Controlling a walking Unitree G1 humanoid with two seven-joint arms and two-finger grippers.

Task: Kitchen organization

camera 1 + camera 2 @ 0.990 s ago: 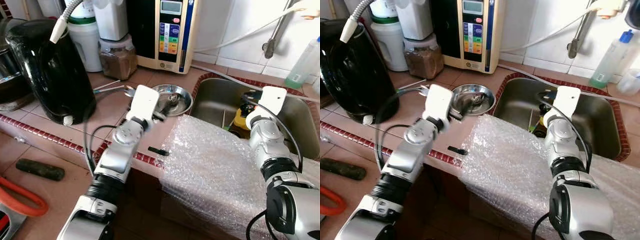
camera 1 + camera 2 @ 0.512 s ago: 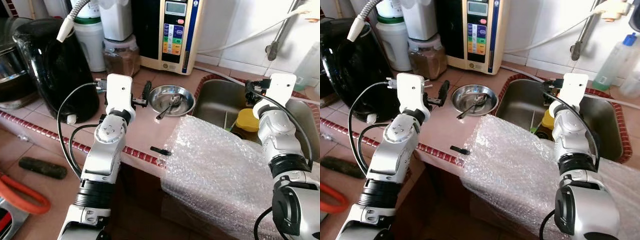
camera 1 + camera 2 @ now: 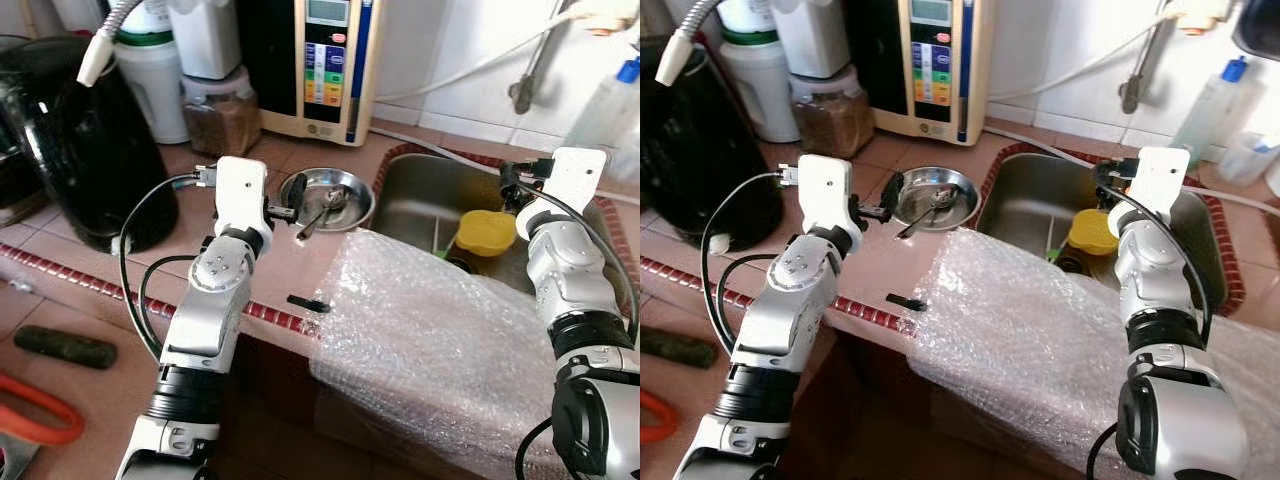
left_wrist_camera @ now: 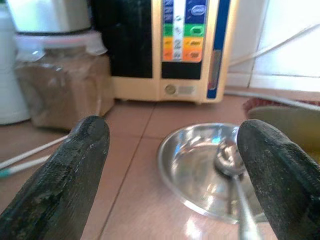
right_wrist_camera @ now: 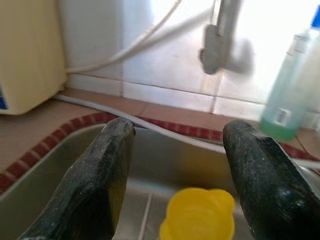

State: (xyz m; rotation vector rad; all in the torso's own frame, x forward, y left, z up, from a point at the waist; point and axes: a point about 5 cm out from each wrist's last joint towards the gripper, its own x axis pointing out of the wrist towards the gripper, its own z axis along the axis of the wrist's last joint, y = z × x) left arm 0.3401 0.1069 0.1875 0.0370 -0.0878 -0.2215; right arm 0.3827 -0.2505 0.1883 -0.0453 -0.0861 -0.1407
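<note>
Tiled counter, left claw gaping empty toward steel bowl, right claw likewise over sink

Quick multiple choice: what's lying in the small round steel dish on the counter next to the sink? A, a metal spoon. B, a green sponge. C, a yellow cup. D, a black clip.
A: a metal spoon rests with its bowl inside the small round steel dish, its handle sticking out over the rim, right ahead of the open left pincer.
</note>
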